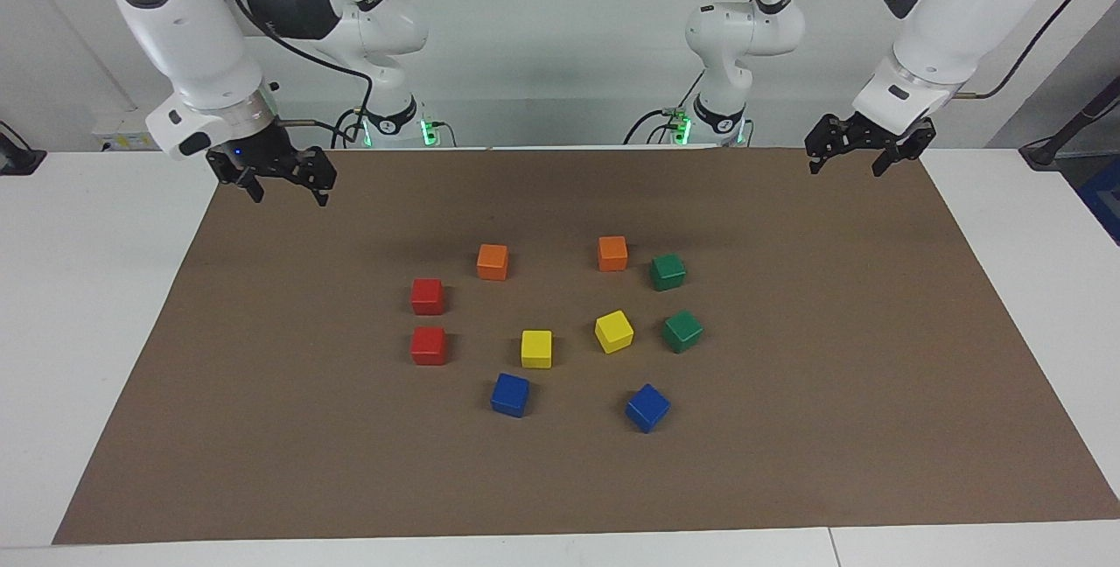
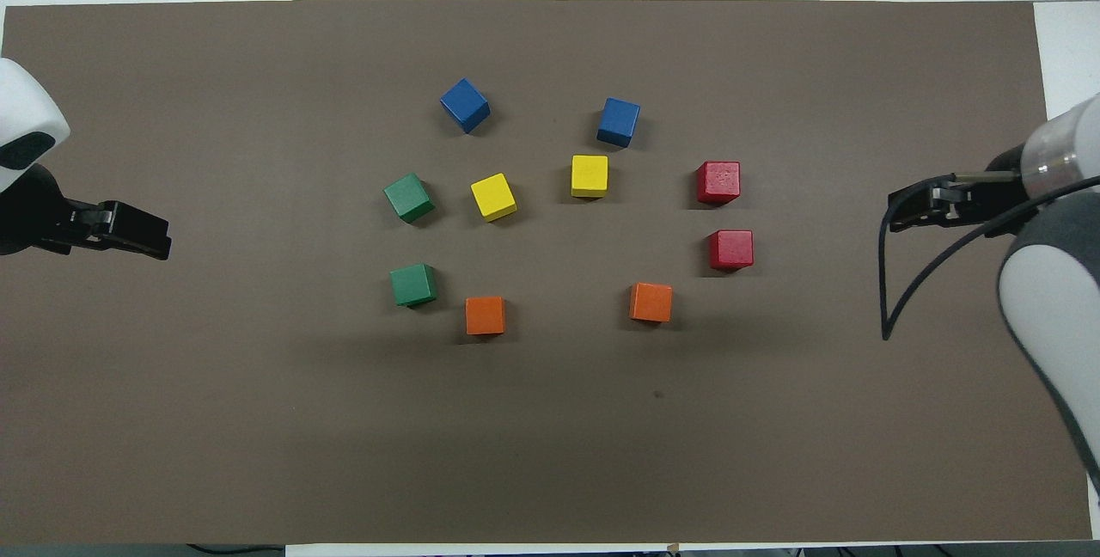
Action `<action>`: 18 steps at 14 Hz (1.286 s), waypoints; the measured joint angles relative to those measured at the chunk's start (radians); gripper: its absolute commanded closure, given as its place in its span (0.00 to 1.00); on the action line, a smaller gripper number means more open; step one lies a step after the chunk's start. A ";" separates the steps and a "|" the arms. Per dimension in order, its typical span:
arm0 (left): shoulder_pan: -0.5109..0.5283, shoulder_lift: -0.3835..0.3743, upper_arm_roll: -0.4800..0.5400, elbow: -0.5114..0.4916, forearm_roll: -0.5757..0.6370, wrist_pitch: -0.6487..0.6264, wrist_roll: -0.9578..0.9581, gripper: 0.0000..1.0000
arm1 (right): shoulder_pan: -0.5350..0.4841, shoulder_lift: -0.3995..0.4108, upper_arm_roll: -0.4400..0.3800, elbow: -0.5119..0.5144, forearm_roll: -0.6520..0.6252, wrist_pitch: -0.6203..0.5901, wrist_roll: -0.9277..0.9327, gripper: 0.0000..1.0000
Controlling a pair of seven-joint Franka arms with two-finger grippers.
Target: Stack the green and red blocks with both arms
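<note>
Two red blocks point(image 1: 427, 296) point(image 1: 429, 346) lie side by side on the brown mat toward the right arm's end, also seen from overhead point(image 2: 730, 248) point(image 2: 718, 182). Two green blocks point(image 1: 668, 271) point(image 1: 682, 330) lie toward the left arm's end, likewise seen from overhead point(image 2: 413, 284) point(image 2: 408, 197). My right gripper point(image 1: 290, 197) point(image 2: 898, 217) hangs open and empty over the mat's right edge, well short of the red blocks. My left gripper point(image 1: 844, 170) point(image 2: 159, 239) hangs open and empty above the mat's left edge, apart from the green blocks.
Between the red and green pairs sit two orange cubes point(image 1: 493, 262) point(image 1: 612, 253), two yellow cubes point(image 1: 536, 348) point(image 1: 613, 331) and two blue cubes point(image 1: 510, 395) point(image 1: 647, 408). The brown mat point(image 1: 875, 374) covers most of the white table point(image 1: 79, 287).
</note>
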 measured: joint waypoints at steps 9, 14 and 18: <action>-0.111 -0.004 -0.016 -0.176 -0.053 0.210 -0.345 0.00 | 0.131 0.081 0.005 -0.139 0.042 0.226 0.228 0.00; -0.222 -0.003 -0.020 -0.366 -0.053 0.416 -0.516 0.00 | 0.161 0.128 0.006 -0.194 0.043 0.336 0.252 0.00; -0.260 0.013 -0.020 -0.481 -0.053 0.596 -0.587 0.00 | 0.169 0.137 0.006 -0.259 0.043 0.414 0.252 0.00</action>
